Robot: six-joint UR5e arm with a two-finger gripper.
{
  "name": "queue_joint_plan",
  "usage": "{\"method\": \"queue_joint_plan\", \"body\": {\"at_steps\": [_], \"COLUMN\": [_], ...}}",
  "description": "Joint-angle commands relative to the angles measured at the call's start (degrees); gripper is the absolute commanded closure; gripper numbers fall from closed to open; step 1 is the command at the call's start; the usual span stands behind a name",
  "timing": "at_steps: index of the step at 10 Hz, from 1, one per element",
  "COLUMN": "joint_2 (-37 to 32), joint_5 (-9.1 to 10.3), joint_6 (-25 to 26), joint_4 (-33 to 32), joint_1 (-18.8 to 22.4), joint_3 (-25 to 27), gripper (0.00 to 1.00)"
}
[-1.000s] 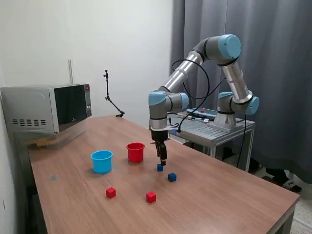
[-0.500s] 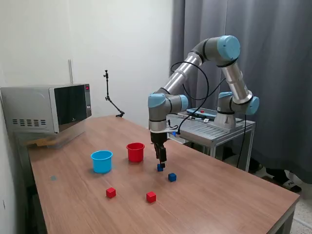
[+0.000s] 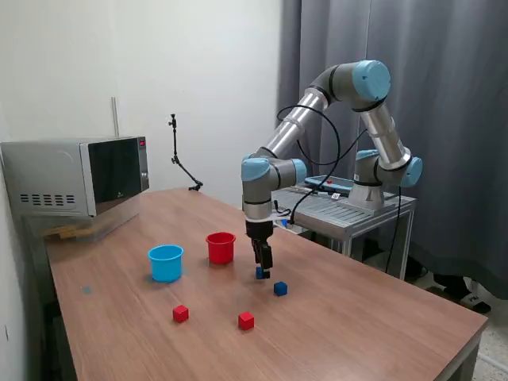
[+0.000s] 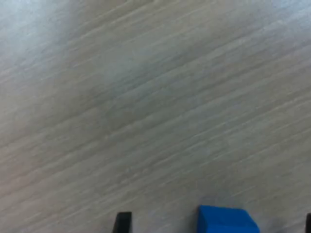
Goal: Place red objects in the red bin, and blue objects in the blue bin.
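Sitting nearest on the wood-grain table (image 3: 381, 317), two small solid red cubes: one (image 3: 246, 321) toward the exterior view's right, the other (image 3: 181, 313) to its left, well apart. Lying a little farther back, a dark blue cube (image 3: 280, 289), sharp-edged and matte. Resting just beyond it, a second blue cube (image 3: 259, 272), partly hidden by the black gripper (image 3: 263, 270), which is hanging straight down over it, tips close to the tabletop. Showing in the wrist view as a bright blue block (image 4: 226, 221) at the picture's edge, standing between two dark fingertips (image 4: 123, 221) spread wider than the cube, with a clear gap on one side; not gripping it. Blurring into pale streaked grain, the rest of that view.

Standing farther back, two round, slightly tapered plastic cups with rims: the red cup (image 3: 221, 248) just beside the gripper toward the exterior view's left, the light blue cup (image 3: 166, 263) left of that again, both upright and apart.

Sitting at the far left corner, a boxy grey microwave (image 3: 75, 175) with a dark glossy door.
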Motion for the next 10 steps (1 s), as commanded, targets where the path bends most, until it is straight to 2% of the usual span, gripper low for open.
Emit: {"method": "queue_joint_plan", "body": {"at_steps": [1,7,8,10], "joint_2": [0.13,0.04,0.04,0.04], "joint_5": [0.00,-0.18,-0.18,-0.18], "joint_6": [-0.02,-0.10,-0.10,-0.10], "joint_4": [0.01,0.10,0.10,0.10], "joint_1": [0.09,0.18,0.18,0.44], "joint_3": [-0.01,0.07,0.25,0.34], "gripper": [0.00,0.00,1.00,1.00]}}
